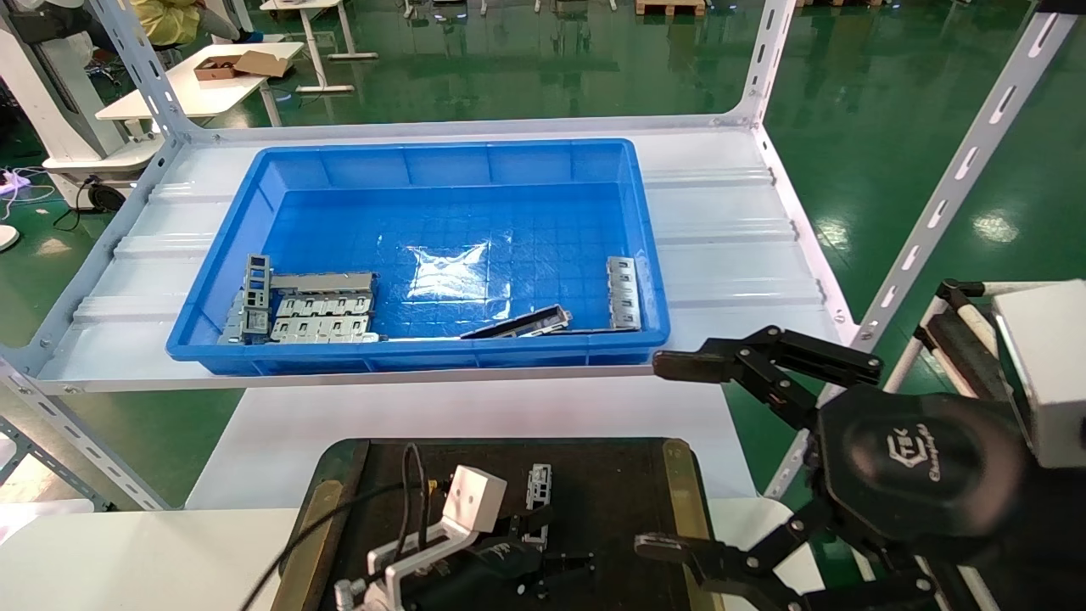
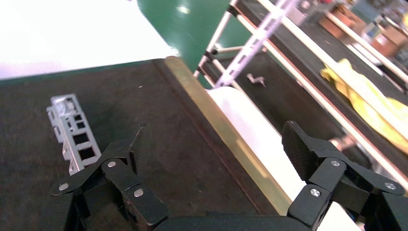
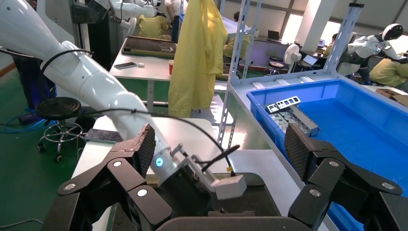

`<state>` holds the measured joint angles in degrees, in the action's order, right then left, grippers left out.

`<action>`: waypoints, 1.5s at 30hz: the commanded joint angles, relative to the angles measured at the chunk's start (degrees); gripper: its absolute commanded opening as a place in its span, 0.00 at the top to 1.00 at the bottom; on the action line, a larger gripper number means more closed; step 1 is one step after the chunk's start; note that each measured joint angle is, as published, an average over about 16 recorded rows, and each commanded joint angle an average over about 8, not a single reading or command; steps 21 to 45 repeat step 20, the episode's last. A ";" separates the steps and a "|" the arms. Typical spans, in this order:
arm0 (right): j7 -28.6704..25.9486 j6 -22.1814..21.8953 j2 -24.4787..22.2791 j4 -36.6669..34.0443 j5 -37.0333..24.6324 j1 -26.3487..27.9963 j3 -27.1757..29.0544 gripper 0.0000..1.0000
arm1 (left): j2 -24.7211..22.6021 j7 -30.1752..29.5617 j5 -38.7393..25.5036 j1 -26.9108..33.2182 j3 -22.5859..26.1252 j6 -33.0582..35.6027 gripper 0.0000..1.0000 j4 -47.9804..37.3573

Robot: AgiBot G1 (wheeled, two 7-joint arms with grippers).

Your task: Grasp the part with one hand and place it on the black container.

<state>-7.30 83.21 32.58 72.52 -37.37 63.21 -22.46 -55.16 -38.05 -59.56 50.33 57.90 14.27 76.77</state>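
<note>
The part (image 1: 538, 496), a slim silver-grey strip with cut-out windows, lies flat on the black container (image 1: 611, 484), a tray with brass side strips. In the left wrist view the part (image 2: 72, 130) rests on the tray's dark surface (image 2: 159, 120), just beside one finger (image 2: 120, 161) and outside the jaws. My left gripper (image 1: 551, 543) is open and empty, low over the tray, as its wrist view (image 2: 216, 139) shows. My right gripper (image 1: 666, 458) is open and empty, held up to the right of the tray; its wrist view (image 3: 219, 144) looks towards the left arm.
A deep blue bin (image 1: 424, 352) stands on the shelf behind the tray. It holds stacked grey brackets (image 1: 314, 310), a dark narrow bar (image 1: 517, 322) and another windowed strip (image 1: 624, 293). Slotted shelf posts (image 1: 933, 204) rise at the right.
</note>
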 commanded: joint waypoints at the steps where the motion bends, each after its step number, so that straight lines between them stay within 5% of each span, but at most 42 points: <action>1: 0.00 0.00 0.00 0.00 0.00 0.00 0.00 0.00 | 1.16 1.32 0.32 0.23 -1.34 3.38 0.00 0.55; 17: 0.00 0.00 0.00 0.00 0.00 0.00 -0.01 0.00 | 7.07 17.74 11.21 -2.16 -13.32 24.27 0.00 0.66; 45: 0.00 0.00 0.00 0.00 0.00 0.00 -0.01 0.00 | 7.36 18.33 11.98 -2.12 -13.90 25.44 0.00 0.71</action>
